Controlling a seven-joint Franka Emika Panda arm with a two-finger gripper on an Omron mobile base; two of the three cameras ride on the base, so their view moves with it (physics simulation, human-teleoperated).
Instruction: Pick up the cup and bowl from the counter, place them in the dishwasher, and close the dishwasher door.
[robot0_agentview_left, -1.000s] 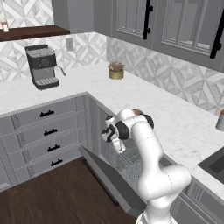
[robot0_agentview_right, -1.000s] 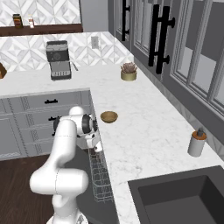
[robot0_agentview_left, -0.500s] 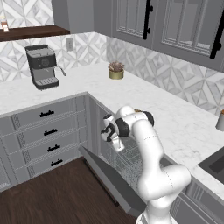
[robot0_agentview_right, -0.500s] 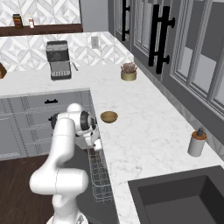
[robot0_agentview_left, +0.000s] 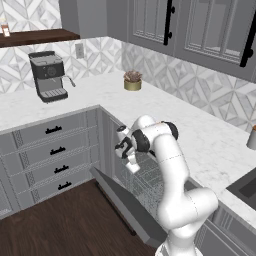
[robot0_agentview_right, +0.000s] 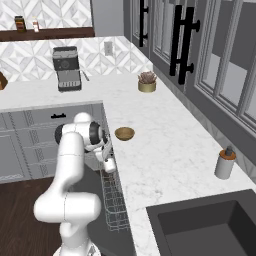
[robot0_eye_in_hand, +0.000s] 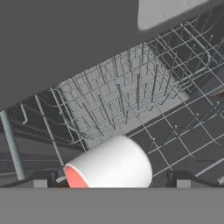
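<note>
Cup (robot0_eye_in_hand: 109, 164) lies on its side between the wide-open tool's (robot0_eye_in_hand: 109, 183) tips, over the rack (robot0_eye_in_hand: 127, 105). It looks let go, though I can't be sure. It may roll off. Bowl (robot0_agentview_right: 124, 133) waits on the surface (robot0_agentview_right: 165, 150); the door (robot0_agentview_left: 127, 200) hangs down.

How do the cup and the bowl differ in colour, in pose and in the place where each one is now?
The cup is white-grey with a red-pink inside; the bowl is golden-brown. The cup lies on its side between the open gripper's fingertips, over the dishwasher rack; the bowl sits upright on the counter. The bowl is shallow; the cup is a deeper cylinder. Both are small and round, without handles.
</note>
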